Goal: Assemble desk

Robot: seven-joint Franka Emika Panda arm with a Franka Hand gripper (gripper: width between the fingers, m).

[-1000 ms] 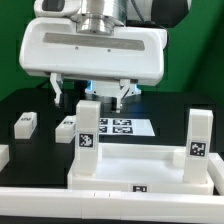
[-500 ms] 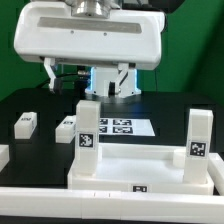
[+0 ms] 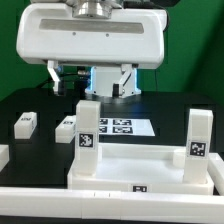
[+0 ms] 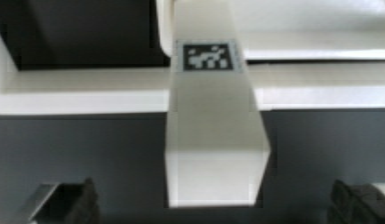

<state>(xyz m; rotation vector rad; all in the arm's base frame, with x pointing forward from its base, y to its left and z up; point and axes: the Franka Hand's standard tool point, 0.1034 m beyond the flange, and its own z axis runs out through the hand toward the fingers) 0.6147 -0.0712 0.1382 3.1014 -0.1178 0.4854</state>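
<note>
The hand hangs above the desk panel, fingers spread wide, gripping nothing. The panel lies on the black bench with two upright legs. Two loose legs lie beside it.

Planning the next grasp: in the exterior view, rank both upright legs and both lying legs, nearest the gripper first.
1. Centre upright leg, directly below the gripper.
2. Inner loose leg, just to the exterior view's left.
3. Outer loose leg, farther to that left.
4. Right upright leg, at the exterior view's right.
</note>
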